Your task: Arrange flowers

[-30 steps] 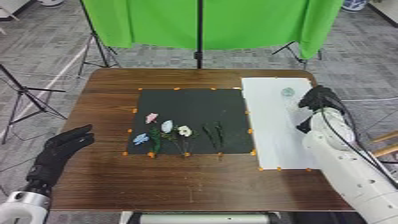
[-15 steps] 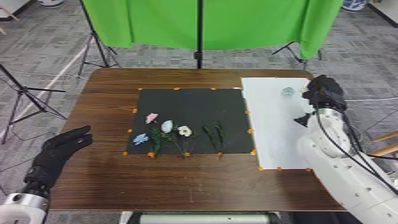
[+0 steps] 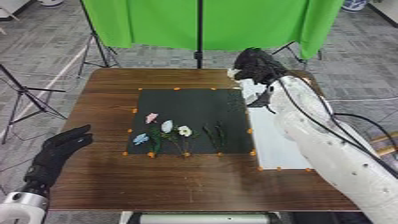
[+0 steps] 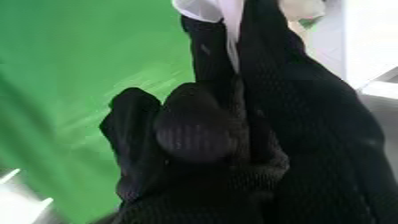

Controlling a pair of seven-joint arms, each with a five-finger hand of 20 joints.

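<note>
Right hand above far end of white sheet, near its edge with the black mat; gripping, with a thin white petal-like piece pinched between its fingers (right wrist view; can't tell exactly what it belongs to). Beside that, a cream-white piece with a bit of green, partly hidden by the glove.

Left hand over the left side of the brown wooden table, open, fingers loosely extended, apart from the flowers.

Task flowers lie loose on the near half of the mat, heads toward the far side: blue flower leftmost, pink flower farther back, pale bluish-white flower next, then white round flower with its stem toward the near edge. Green leafy stem between the blue and pale ones (some overlap there, hard to separate). Two dark green sprigs lie side by side right of the white round flower.

Orange tape pieces along the mat and sheet edges. Green cloth and black stand beyond the table.
</note>
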